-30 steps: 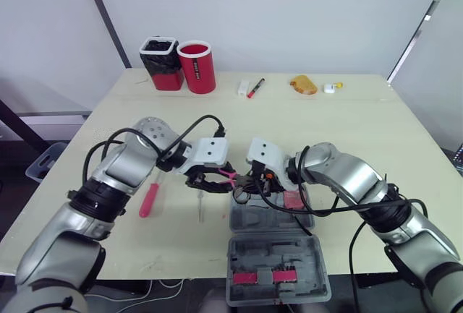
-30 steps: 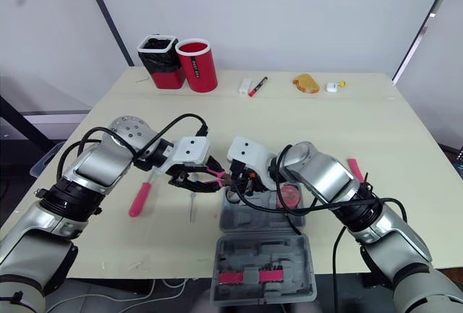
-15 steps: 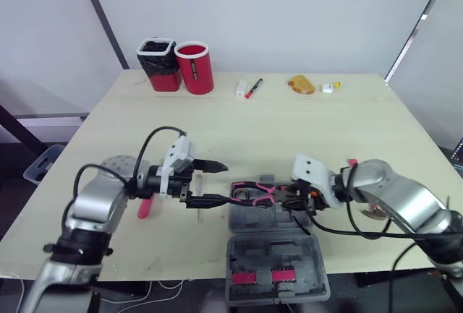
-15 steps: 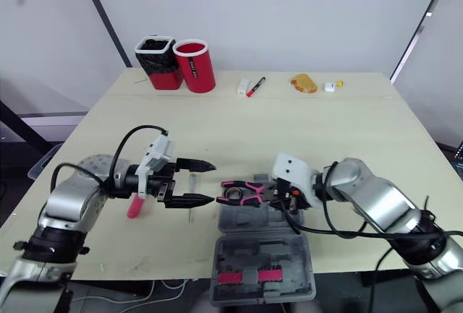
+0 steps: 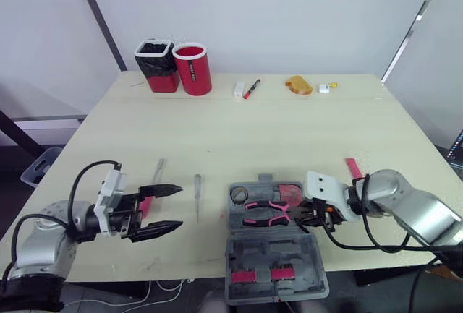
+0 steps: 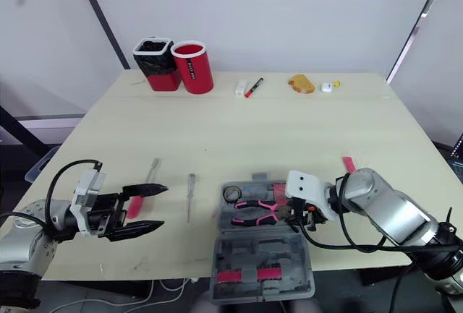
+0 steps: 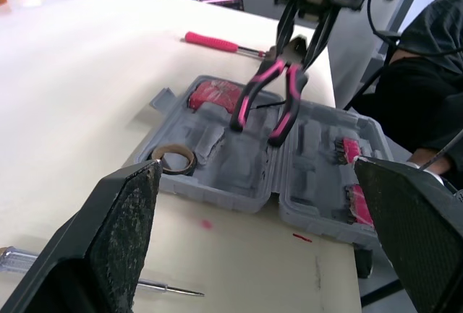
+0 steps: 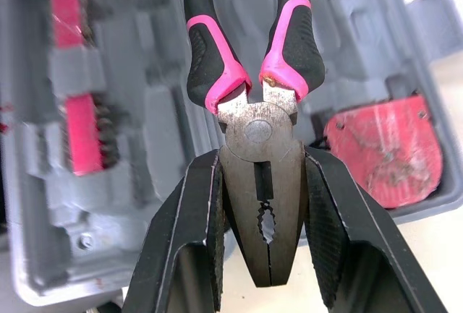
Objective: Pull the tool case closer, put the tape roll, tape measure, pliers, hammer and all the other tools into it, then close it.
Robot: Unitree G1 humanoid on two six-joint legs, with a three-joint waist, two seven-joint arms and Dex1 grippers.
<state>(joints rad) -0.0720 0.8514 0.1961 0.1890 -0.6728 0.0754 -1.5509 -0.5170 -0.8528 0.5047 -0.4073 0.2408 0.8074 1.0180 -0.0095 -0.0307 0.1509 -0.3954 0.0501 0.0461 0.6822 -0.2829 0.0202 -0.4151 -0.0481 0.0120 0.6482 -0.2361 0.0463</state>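
**Status: pliers held over the open case**

1. The tool case lies open at the lower centre of the frame, near the front edge of the desk. Its two halves lie flat. The half nearer the frame bottom carries red bit holders.
2. The right end effector is clenched on the pliers, with one finger on each side of the metal head. The pink and black handles point toward the left of the frame, over the upper half of the case. Contact between the handles and the case cannot be determined.
3. The tape roll sits in the upper left corner of the case. The red tape measure sits in the upper right compartment, just beside the pliers.
4. The left end effector is released and holds nothing. Its fingers are spread wide above the desk at the lower left of the frame, well apart from the case.
5. A screwdriver lies on the desk between the left end effector and the case. A red-handled tool lies partly behind the left fingers.
6. A black cup, a red cup and a marker stand along the far edge of the desk.
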